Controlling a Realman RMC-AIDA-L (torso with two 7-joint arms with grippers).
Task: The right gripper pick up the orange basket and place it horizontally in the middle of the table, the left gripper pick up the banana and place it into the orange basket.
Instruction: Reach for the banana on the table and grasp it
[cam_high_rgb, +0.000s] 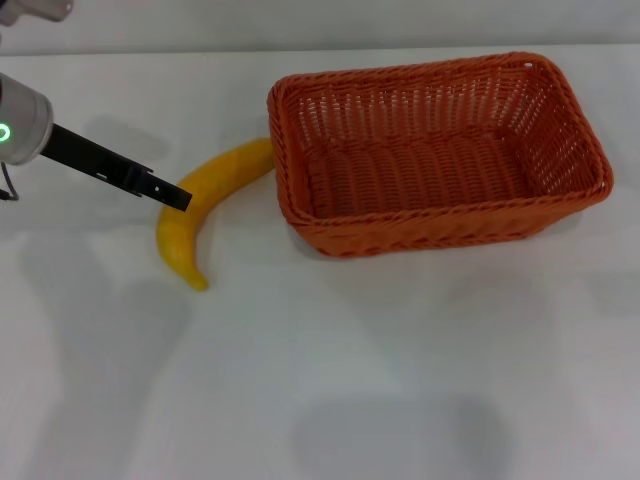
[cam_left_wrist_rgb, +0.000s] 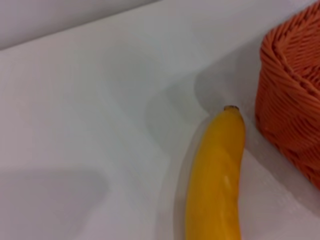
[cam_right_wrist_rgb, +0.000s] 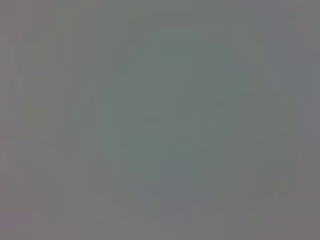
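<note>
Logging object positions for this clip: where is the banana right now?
In the head view the banana lies on the table, left of the orange basket, one end by the basket's left wall; the left end effector is over its middle.

The basket (cam_high_rgb: 440, 150) is orange, woven, with open-lattice sides and a braided rim. The banana (cam_high_rgb: 205, 205) is plain yellow with a dark tip. The table (cam_high_rgb: 350, 380) is plain white. The left gripper (cam_high_rgb: 172, 193) is black, on a silver-white arm with a green ring light.
</note>
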